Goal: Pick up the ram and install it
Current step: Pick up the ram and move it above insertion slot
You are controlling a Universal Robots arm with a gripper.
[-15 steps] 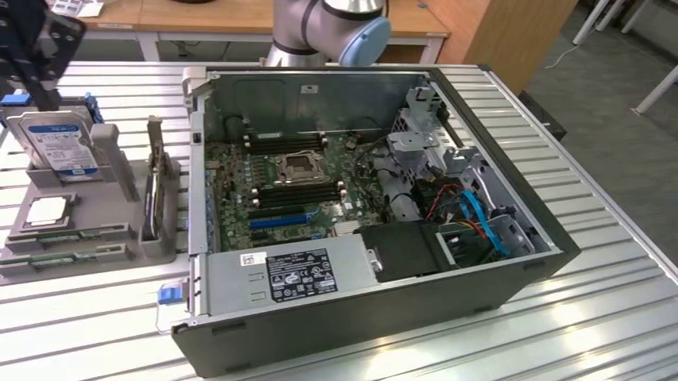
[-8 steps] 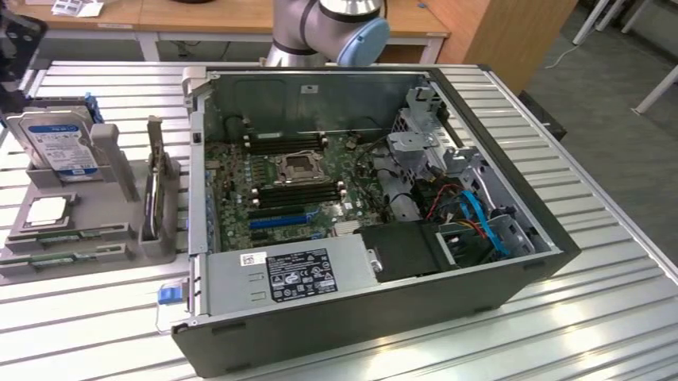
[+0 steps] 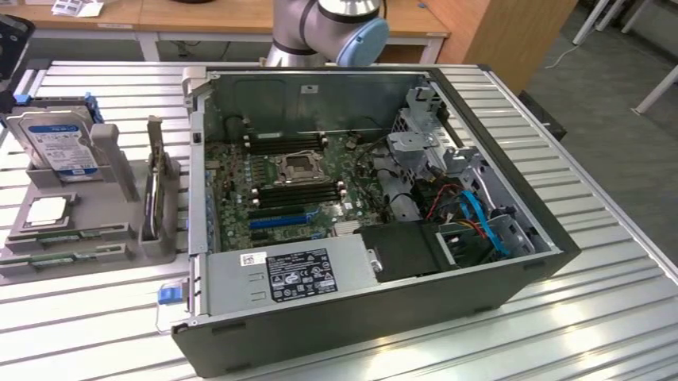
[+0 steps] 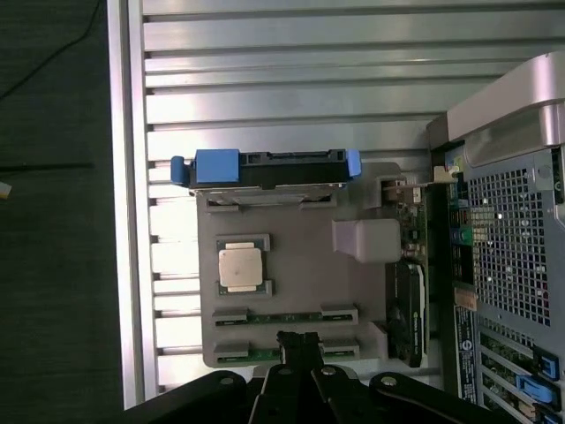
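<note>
Two rams lie flat in the grey holder [image 3: 117, 238] on the exterior view's left: one ram [image 3: 66, 236] [image 4: 284, 315] and a second ram [image 3: 63, 256] [image 4: 243, 353] beside it. My gripper [image 4: 298, 340] hangs above the holder with its fingertips together over the second stick, covering its middle, and holds nothing. The open computer case [image 3: 371, 333] lies on the table with its motherboard [image 3: 244, 171] exposed. Black memory slots [image 3: 302, 192] run beside the processor socket [image 3: 297, 167]. The arm's joint [image 3: 339, 28] stands behind the case.
The holder also carries a blue-labelled silver hard drive [image 3: 59, 143] [image 4: 265, 168], a square silver processor chip [image 3: 48, 210] [image 4: 240, 268] and an upright expansion card [image 3: 159, 198] [image 4: 410, 300]. Everything rests on a slatted metal table [image 3: 593, 302]. Cables and a drive cage [image 3: 466, 214] crowd the case's right side.
</note>
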